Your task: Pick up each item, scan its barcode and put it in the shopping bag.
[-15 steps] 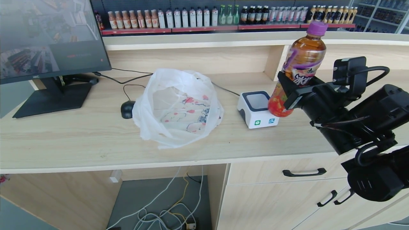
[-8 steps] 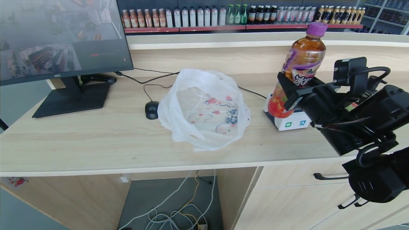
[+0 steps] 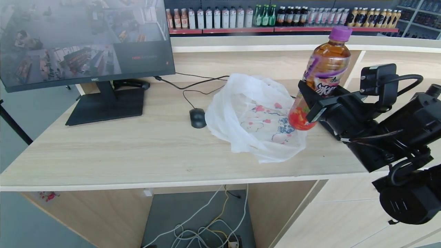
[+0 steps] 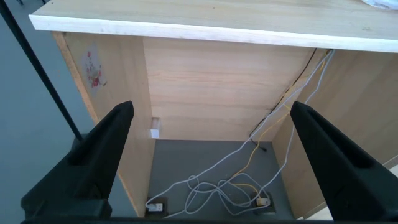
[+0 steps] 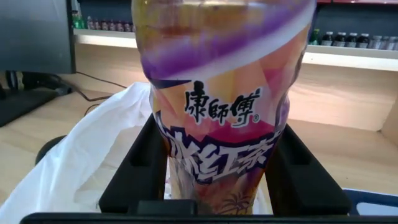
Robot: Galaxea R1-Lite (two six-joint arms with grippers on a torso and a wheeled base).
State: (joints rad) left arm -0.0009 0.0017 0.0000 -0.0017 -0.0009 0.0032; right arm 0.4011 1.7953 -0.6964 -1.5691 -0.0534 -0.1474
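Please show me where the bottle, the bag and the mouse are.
bottle (image 3: 327, 58), head view, on its upper body under the cap.
bag (image 3: 227, 110), head view, on its white left wall.
mouse (image 3: 197, 117), head view, on its top.

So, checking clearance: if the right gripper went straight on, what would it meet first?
Probably the white shopping bag, lying just beyond the purple-capped drink bottle that the right gripper holds; depth is unclear.

Right arm (image 3: 399, 134) is all matte black: chunky round joints, boxy wrist camera (image 3: 377, 81), looped cable (image 3: 410, 75), flat-fingered gripper (image 3: 307, 100).
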